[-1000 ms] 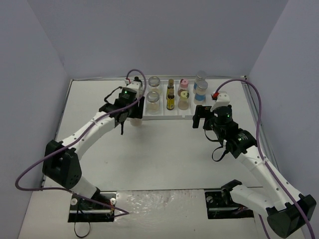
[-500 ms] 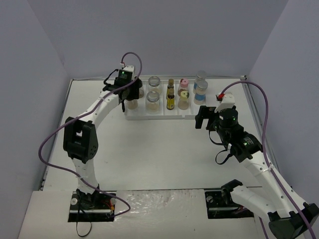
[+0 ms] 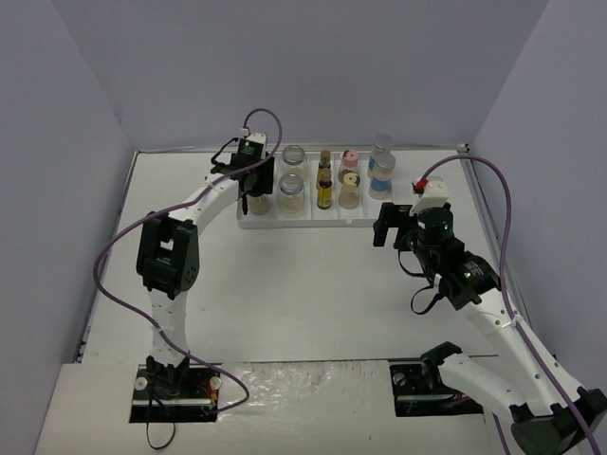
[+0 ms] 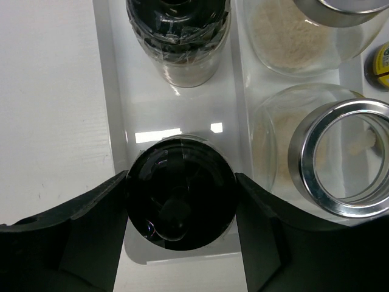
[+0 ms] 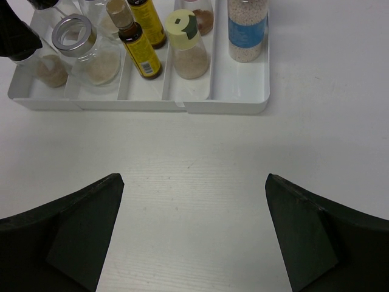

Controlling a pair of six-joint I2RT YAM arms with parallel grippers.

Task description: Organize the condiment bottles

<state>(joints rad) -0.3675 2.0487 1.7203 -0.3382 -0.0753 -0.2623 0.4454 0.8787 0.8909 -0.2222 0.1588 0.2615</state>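
Bright, even light; glare patches on the tray (image 4: 158,135) floor.

A white desk (image 3: 303,284) carries one thing directly: a long white divided tray (image 3: 308,222) lying across its far side. The tray sits ahead of the right fingers (image 5: 73,231), well apart from them, and its leftmost compartment lies straight beneath the left fingers (image 4: 91,231).

Within the left pincer (image 4: 180,180), the black-capped jar (image 4: 180,207) shows only its lid, its body hidden beneath. Ahead, a second black-capped bottle (image 4: 182,36) and a powder jar (image 4: 292,36) are cut off by the top edge.
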